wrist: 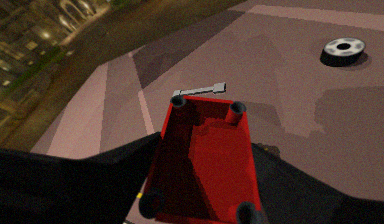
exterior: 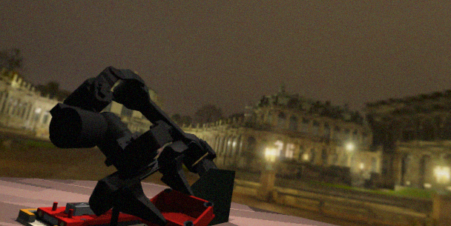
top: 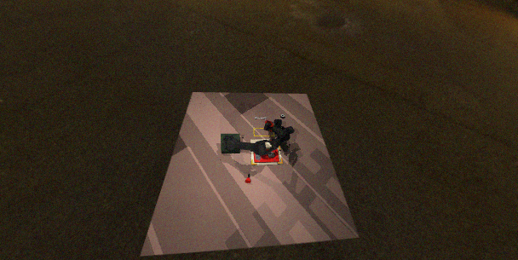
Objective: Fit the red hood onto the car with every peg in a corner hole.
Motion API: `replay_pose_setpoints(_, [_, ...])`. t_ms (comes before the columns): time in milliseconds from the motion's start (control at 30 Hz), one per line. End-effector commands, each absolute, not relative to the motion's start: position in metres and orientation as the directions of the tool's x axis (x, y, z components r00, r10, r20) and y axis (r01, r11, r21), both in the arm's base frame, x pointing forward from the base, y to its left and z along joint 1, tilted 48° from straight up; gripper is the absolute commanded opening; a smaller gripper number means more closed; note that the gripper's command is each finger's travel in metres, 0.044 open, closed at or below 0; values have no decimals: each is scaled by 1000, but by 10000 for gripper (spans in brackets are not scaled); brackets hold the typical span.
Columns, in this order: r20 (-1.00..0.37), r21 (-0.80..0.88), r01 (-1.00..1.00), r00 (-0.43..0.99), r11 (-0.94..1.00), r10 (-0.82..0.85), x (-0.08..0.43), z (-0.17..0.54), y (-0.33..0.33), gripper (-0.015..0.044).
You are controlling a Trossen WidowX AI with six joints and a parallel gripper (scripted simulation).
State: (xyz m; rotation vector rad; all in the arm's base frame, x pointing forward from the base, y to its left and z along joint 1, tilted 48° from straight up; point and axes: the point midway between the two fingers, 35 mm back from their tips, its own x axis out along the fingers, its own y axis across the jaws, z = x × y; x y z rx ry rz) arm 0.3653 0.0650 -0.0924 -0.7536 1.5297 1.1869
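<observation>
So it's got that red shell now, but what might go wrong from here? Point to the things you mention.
The gripper [exterior: 130, 202] [wrist: 204, 142] holds the hood [exterior: 185, 210] [wrist: 225, 162] with its open underside tilted into view, so it might meet the pegs [exterior: 55, 206] at an angle. The engine block [exterior: 78, 208] also rises from the deck, and a low approach could knock it. The grip could slip too, perhaps dropping the hood.
</observation>
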Motion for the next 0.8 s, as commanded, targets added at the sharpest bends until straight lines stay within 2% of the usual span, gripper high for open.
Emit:
replay_pose_setpoints(0, [-951,309,-868,-289,390,109,365,-93,66,0])
replay_pose_setpoints(767, [-951,255,-536,-289,805,109,365,-93,66,0])
